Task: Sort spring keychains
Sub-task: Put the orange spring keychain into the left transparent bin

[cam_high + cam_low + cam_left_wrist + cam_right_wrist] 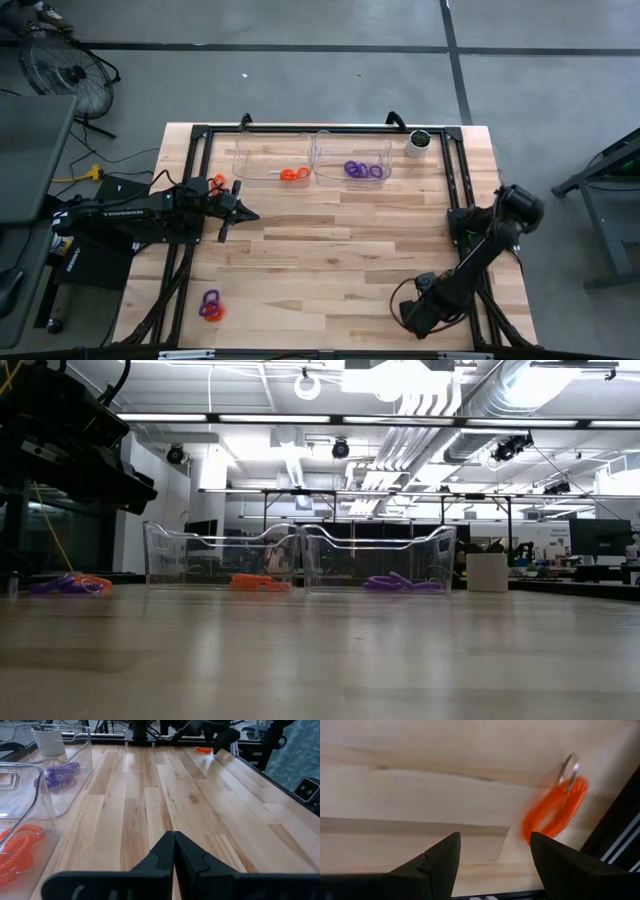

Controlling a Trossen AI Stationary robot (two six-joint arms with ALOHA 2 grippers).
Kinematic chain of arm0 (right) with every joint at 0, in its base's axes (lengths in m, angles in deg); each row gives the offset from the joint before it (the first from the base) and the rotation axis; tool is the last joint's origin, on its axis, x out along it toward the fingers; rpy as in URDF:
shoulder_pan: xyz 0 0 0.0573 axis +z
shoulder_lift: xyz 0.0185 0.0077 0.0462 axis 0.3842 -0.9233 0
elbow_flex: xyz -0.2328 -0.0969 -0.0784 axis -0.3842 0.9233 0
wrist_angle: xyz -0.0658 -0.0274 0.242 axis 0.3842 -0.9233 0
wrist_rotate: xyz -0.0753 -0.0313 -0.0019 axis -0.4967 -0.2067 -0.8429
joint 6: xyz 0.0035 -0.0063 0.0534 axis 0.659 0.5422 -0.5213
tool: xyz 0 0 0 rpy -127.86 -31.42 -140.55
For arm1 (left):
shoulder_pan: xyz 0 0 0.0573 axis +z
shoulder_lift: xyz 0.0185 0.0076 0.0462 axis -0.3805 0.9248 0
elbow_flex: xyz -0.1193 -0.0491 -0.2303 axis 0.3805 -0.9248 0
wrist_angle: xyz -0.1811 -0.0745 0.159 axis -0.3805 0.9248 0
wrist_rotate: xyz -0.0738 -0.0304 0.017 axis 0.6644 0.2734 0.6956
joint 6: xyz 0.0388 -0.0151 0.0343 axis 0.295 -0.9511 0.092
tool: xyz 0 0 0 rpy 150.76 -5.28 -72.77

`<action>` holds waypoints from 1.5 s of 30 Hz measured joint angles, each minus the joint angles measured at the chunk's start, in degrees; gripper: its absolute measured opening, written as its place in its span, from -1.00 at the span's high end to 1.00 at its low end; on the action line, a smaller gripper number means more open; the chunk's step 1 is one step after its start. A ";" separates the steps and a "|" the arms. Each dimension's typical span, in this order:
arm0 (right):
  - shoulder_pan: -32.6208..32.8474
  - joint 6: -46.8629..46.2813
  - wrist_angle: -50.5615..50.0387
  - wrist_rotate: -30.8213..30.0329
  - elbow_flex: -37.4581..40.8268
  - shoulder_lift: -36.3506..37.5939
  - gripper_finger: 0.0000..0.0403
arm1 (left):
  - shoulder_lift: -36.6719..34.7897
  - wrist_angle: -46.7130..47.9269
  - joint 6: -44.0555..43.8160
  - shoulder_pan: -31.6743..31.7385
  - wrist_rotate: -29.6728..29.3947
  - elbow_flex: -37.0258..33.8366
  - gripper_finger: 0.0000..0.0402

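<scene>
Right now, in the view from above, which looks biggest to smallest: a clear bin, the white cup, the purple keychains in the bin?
1. Clear bin
2. White cup and purple keychains: they look alike, unranked.

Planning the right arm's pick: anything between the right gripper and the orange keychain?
No. Right wrist view shows only bare wood between the open right gripper and the orange keychain.

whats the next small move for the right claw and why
Probably ease the right claw forward and a little sideways until the orange keychain sits between its fingers, then close. The claw is open, and the keychain lies loose on the table ahead, off-centre of the gap.
</scene>
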 joint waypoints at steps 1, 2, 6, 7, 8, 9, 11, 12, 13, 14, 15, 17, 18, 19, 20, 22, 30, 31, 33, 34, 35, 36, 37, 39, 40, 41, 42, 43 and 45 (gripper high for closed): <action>0.09 -0.30 0.01 0.21 -0.41 -0.68 -0.16 | -0.01 -0.01 0.01 0.00 -0.01 -0.01 0.99; 0.11 -0.64 0.02 0.39 -0.65 -1.12 -0.16 | -0.02 -0.02 0.01 -0.01 -0.02 -0.01 0.99; 0.17 -1.57 0.48 0.39 -0.57 -1.27 -0.16 | 0.00 -0.02 0.01 0.01 0.01 0.00 0.99; 0.30 -1.92 0.08 0.47 -0.57 -1.27 -0.16 | -0.02 0.00 -0.01 -0.01 -0.01 -0.02 0.99; 0.49 -2.22 -0.27 0.58 -0.57 -1.27 -0.16 | -0.02 -0.01 -0.02 0.01 -0.02 0.00 0.99; 0.69 -2.43 -0.67 0.72 -0.56 -1.27 -0.16 | -0.01 -0.02 -0.01 0.00 0.01 0.00 0.99; 0.74 -2.76 -0.90 1.32 -0.50 -1.27 -0.16 | -0.01 -0.02 -0.02 0.00 -0.02 0.00 0.99; 0.75 -2.82 -1.09 1.55 -0.50 -1.27 -0.16 | -0.01 -0.01 -0.01 -0.01 0.01 0.00 0.99; 0.87 -3.00 -1.17 1.66 -0.50 -1.27 -0.16 | -0.02 -0.01 0.00 0.00 0.01 0.00 0.99; 0.98 -3.14 -1.30 1.62 -0.50 -1.27 -0.16 | 0.00 0.00 -0.01 0.00 -0.01 0.00 0.99; 1.12 -3.21 -1.51 1.63 -0.50 -1.27 -0.16 | -0.01 -0.01 0.00 0.00 0.01 0.00 0.99; 1.56 -3.33 -1.99 1.58 -0.50 -1.24 -0.16 | -0.02 -0.02 -0.01 -0.01 -0.01 0.00 0.99; 1.82 -3.40 -2.46 1.91 -0.50 -1.22 -0.16 | 0.00 0.00 -0.01 0.00 0.00 0.00 0.99; 2.02 -3.53 -3.20 2.11 -0.50 -1.20 -0.16 | -0.02 0.00 0.01 -0.01 -0.02 0.00 0.99; 2.20 -3.59 -3.47 2.20 -0.50 -1.20 -0.16 | 0.00 0.00 -0.02 0.01 0.01 0.00 0.99; 2.52 -3.60 -3.83 2.23 -0.50 -1.20 -0.16 | -0.02 0.00 -0.01 -0.01 0.01 0.00 0.99; 3.30 -3.55 4.85 1.88 4.23 -0.76 -0.16 | -0.02 0.00 -0.01 -0.02 0.00 0.00 0.99; 3.31 -3.56 6.61 1.83 5.37 -0.68 -0.16 | -0.02 -0.02 0.00 -0.02 0.00 -0.01 0.99; 3.29 -3.44 7.74 1.43 6.46 -0.52 -0.16 | -0.01 -0.02 0.00 -0.01 -0.01 0.00 0.99; 3.31 -3.23 7.88 1.02 6.83 -0.33 -0.16 | -0.02 0.00 -0.01 -0.02 0.00 -0.02 0.99; 3.34 -3.08 8.13 0.70 7.16 -0.09 -0.16 | -0.02 0.00 -0.01 0.01 -0.02 -0.01 0.99; 3.34 -2.93 8.46 0.40 7.59 0.27 -0.16 | 0.00 0.00 0.00 -0.01 0.01 -0.02 0.99; 3.34 -2.79 8.81 0.03 8.11 0.70 -0.16 | -0.02 0.00 -0.01 0.00 0.00 0.00 0.99; 3.34 -2.42 10.23 -0.59 9.23 1.39 -0.16 | -0.02 0.00 -0.02 -0.01 0.00 0.00 0.99; 3.38 -2.18 11.48 -1.06 9.94 1.68 -0.16 | 0.00 0.00 -0.01 0.01 0.01 0.00 0.99; 3.42 -1.91 12.91 -1.57 10.70 1.85 -0.16 | -0.02 0.00 0.01 -0.02 0.01 -0.01 0.99; 3.45 -1.55 14.13 -2.04 11.42 1.99 -0.15 | -0.02 -0.02 -0.02 -0.02 -0.01 0.00 0.99; 3.45 -1.26 15.17 -2.45 12.04 2.13 -0.15 | -0.02 0.00 0.01 -0.01 0.01 0.00 0.99; 3.43 -0.86 16.51 -2.77 12.78 2.23 -0.13 | -0.02 0.00 0.01 -0.02 0.01 -0.02 0.99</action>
